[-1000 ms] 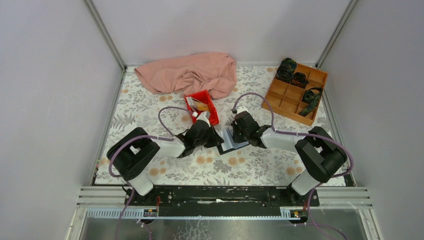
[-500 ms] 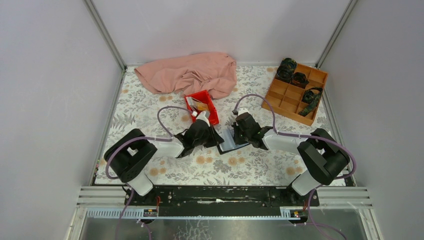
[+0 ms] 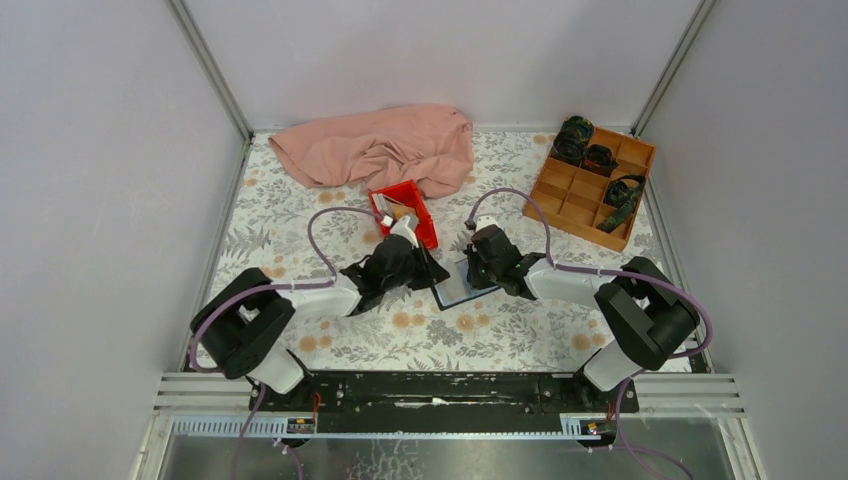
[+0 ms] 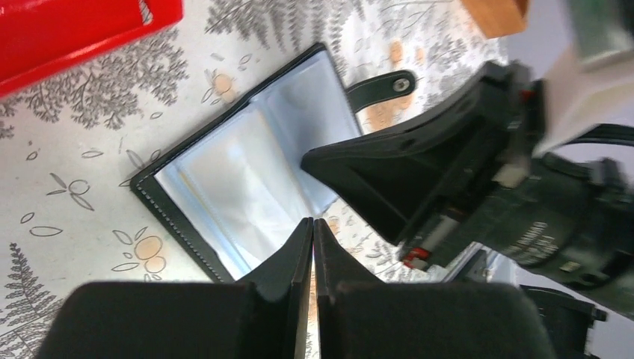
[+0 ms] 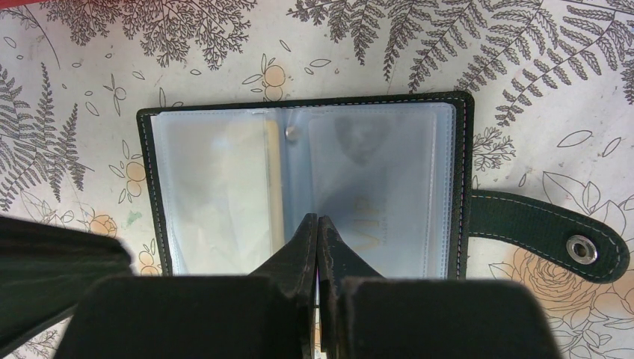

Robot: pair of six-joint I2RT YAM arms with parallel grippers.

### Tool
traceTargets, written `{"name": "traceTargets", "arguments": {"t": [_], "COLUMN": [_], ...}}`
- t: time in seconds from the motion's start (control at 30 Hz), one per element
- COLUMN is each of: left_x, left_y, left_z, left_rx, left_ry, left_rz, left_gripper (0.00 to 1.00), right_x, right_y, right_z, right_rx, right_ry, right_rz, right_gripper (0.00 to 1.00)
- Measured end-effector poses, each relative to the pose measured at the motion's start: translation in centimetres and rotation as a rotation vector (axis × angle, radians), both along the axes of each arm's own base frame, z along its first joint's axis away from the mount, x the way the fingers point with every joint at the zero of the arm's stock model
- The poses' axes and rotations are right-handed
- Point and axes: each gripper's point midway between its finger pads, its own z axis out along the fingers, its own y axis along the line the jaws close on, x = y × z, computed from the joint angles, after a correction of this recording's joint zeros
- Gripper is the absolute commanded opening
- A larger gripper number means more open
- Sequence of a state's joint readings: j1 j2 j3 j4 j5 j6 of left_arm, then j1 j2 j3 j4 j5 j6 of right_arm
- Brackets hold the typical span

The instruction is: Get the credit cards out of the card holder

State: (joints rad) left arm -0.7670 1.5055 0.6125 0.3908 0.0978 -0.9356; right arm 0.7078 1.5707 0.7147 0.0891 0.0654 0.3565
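Two grippers, both with black jaws pressed together: left gripper (image 4: 312,222) to a hairline slit, right gripper (image 5: 317,218) fully. Between them, one card holder (image 5: 457,187) lies open on the floral surface (image 5: 523,60), with a stitched black rim, one snap strap and two glossy clear sleeves dimly showing credit cards (image 5: 370,202). Beyond, one red plastic tray (image 4: 75,30).

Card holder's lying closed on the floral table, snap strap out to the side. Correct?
No, not closed: the card holder lies open, clear pockets facing up, as the right wrist view shows. It is on the floral table, snap strap out to the side.
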Motion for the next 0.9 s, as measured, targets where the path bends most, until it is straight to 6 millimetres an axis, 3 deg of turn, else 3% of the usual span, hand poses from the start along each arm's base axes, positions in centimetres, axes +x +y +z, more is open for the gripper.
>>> {"name": "traceTargets", "arguments": {"t": [0.4,0.9], "left_x": [-2.6,-2.4], "left_y": [2.0,1.7], "left_z": [-5.8,-6.6], "left_rx": [0.086,0.078], "left_ry": [0.130,0.138], "left_rz": [0.005,0.008], "left_gripper": [0.09,0.09], "right_x": [0.0,0.0], "right_y": [0.0,0.1], "right_z": [0.0,0.0], "right_rx": [0.000,0.002], "right_ry": [0.001,0.001], "right_rz": [0.000,0.002], "right_gripper": [0.00,0.00]}}
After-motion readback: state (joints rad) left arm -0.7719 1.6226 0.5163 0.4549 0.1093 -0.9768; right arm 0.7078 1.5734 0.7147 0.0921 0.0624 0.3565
